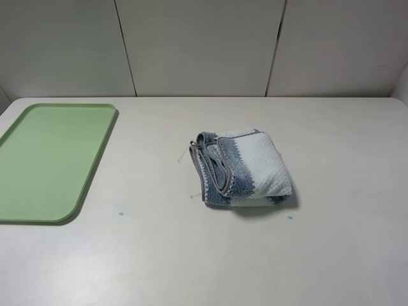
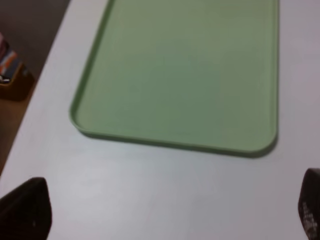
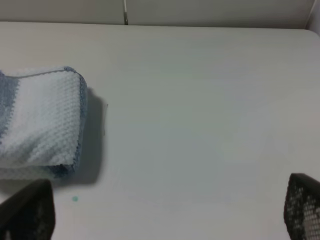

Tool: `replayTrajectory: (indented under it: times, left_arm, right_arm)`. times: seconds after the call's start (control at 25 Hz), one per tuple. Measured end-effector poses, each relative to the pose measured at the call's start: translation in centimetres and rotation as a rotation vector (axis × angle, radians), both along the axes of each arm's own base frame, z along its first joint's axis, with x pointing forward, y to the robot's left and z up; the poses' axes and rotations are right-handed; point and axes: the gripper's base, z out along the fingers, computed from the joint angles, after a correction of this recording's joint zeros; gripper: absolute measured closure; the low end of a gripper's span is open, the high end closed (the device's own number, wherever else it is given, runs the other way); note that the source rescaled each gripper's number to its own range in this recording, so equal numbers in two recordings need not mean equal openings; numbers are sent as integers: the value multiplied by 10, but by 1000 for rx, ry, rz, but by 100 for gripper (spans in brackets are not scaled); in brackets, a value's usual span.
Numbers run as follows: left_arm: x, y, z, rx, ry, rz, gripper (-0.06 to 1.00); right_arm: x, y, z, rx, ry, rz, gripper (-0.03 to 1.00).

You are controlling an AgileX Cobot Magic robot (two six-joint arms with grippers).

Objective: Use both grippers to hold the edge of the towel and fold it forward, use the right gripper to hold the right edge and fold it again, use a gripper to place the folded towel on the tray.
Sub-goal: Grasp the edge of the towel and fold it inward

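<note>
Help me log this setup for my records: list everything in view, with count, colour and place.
towel: one, blue and whitish stripes, folded, mid-table, right of the tray, apart from it
tray: one, light green, table's left side
table: one, off-white, under both
specks: two, teal, on the table
wall panels: three, whitish, behind the table
left end effector: one, black, open, facing the tray
right end effector: one, black, open, beside the towel

Left: tray (image 1: 51,159) flat on the tabletop (image 1: 191,255), its left side running out of the high view. Middle: folded towel (image 1: 245,169) on the tabletop, right of the tray and well apart from it. Wall panels (image 1: 197,44) stand behind the tabletop's far edge.
</note>
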Motion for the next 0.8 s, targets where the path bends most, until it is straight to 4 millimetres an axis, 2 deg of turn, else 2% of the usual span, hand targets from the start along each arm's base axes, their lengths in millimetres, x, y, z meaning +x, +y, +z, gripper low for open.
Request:
replayTrajectory:
  times: [0.48, 0.64, 0.8]
  left_arm:
    - [2, -10, -1, -94, 6, -60, -5]
    - [14, -14, -1, -170, 64, -65, -5]
    - [34, -21, -3, -252, 164, -84, -5]
  right_arm:
    - [0, 0, 0, 0, 0, 0, -3]
    - [0, 0, 0, 0, 0, 0, -3]
    - [0, 0, 0, 0, -1, 0, -3]
